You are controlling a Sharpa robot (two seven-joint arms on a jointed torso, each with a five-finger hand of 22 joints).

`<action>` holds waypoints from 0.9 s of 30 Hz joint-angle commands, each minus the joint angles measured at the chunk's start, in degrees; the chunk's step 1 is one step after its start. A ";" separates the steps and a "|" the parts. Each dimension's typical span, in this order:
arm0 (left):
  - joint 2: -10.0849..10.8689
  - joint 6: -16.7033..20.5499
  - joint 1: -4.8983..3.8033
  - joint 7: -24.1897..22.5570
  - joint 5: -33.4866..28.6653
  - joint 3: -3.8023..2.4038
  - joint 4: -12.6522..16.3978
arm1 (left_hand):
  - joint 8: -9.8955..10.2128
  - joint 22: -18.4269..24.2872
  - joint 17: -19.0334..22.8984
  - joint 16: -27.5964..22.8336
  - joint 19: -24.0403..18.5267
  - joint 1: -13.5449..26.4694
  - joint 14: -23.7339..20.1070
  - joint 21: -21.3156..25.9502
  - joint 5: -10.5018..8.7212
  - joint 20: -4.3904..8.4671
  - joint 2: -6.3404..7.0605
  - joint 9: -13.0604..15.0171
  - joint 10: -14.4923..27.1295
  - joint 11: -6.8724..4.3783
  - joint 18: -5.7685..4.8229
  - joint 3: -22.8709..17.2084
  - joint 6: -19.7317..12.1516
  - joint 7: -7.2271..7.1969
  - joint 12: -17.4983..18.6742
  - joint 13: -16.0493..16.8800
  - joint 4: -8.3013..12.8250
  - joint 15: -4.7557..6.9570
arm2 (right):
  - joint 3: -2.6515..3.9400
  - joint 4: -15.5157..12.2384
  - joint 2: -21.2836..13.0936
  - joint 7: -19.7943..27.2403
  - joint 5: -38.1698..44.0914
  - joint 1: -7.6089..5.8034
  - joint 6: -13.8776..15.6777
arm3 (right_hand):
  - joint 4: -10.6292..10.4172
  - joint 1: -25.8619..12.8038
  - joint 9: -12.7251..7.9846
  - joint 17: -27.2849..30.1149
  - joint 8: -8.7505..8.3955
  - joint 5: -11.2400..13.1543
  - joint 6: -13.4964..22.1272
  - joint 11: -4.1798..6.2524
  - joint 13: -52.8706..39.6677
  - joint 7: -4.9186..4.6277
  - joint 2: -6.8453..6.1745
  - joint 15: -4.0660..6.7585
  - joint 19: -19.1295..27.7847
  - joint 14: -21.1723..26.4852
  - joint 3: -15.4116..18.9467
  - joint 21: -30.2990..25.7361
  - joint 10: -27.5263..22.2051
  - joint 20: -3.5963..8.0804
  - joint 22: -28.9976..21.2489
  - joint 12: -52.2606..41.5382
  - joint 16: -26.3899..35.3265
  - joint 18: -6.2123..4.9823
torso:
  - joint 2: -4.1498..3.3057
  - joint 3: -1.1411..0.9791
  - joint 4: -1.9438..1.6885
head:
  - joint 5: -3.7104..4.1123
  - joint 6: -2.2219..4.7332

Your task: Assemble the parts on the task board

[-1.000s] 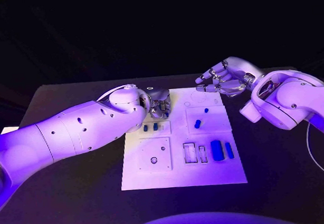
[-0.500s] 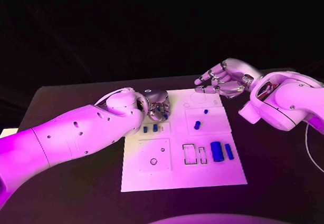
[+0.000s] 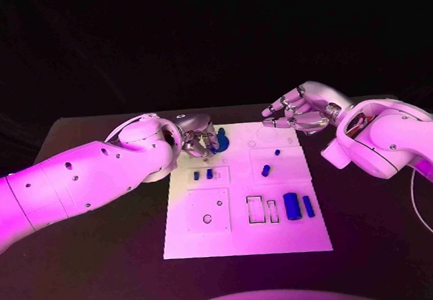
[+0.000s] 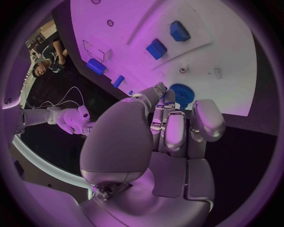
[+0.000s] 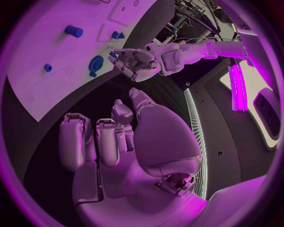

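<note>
- Blue gear (image 3: 222, 139): on the board; my left hand (image 3: 197, 144) is pinching a small blue piece beside it at fingertips (over the task board (image 3: 247, 241)'s far end).
- Right hand (image 3: 296, 110): hovering, fingers loosely curled, carrying nothing.
- Next: I am judging it needs seating.

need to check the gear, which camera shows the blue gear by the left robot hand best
The left wrist view: the blue gear shows its toothed rim just beyond the left robot hand. The right wrist view shows it small but unobstructed. In the head view the fingers partly hide it.
</note>
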State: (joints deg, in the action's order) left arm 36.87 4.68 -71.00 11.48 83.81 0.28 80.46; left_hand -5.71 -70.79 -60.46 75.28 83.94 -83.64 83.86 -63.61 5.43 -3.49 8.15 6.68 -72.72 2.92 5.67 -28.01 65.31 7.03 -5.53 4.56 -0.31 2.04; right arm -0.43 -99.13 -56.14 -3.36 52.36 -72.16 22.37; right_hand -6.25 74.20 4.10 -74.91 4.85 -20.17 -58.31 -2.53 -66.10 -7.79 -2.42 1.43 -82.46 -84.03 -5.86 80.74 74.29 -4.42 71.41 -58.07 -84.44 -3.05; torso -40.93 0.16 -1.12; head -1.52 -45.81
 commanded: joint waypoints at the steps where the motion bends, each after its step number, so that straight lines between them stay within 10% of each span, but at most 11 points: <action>1: 0.75 -0.02 -0.10 0.87 -2.59 -0.12 0.39 | 0.36 -0.07 0.00 0.33 1.38 0.49 1.36 0.07 -0.05 -0.21 -0.10 -0.09 0.02 0.35 -0.48 -0.40 0.09 0.33 0.34 -0.03 0.05 -0.33 | 0.00 0.05 0.02 0.05 0.31 0.03 -0.73 | 0.04 0.20 -0.06 -7.61 -0.23 -0.25 -0.23 -0.12 -0.05 0.02 0.24 0.27 0.34 -4.28 -0.42 -0.19 -0.32 0.18 0.07 -0.08 0.11 -0.79 | 0.00 -0.04 -0.09 | -0.12 0.16; 27: 1.06 -5.61 0.40 1.93 -2.23 0.18 -1.84 | 0.49 -0.18 0.06 0.39 1.35 1.05 1.33 -0.01 -0.08 -0.27 0.05 -0.18 -0.11 0.34 -0.49 -0.58 0.21 0.29 0.61 0.01 0.12 -0.36 | 0.00 0.06 0.14 0.08 0.31 0.04 -0.80 | 0.04 0.20 -0.06 -7.61 -0.23 -0.25 -0.23 -0.12 -0.05 0.02 0.24 0.27 0.34 -4.28 -0.42 -0.19 -0.32 0.18 0.07 -0.08 0.11 -0.79 | -0.04 0.02 0.06 | -0.33 -0.42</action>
State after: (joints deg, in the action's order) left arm 38.09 0.85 -70.61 13.22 81.64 0.47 78.63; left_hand -5.47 -70.89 -60.47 75.28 83.94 -83.14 83.86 -63.61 5.43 -3.49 8.22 6.51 -72.71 2.93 5.76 -28.15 65.29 7.03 -5.29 4.55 -0.15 2.04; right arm -0.43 -99.02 -56.06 -3.38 52.36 -72.16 22.25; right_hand -6.25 74.20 4.09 -74.95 4.85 -20.17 -58.30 -2.53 -66.10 -7.79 -2.42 1.43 -82.46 -84.03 -5.86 80.74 74.29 -4.42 71.41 -58.07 -84.44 -3.05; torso -41.00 0.19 -1.08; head -1.79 -46.23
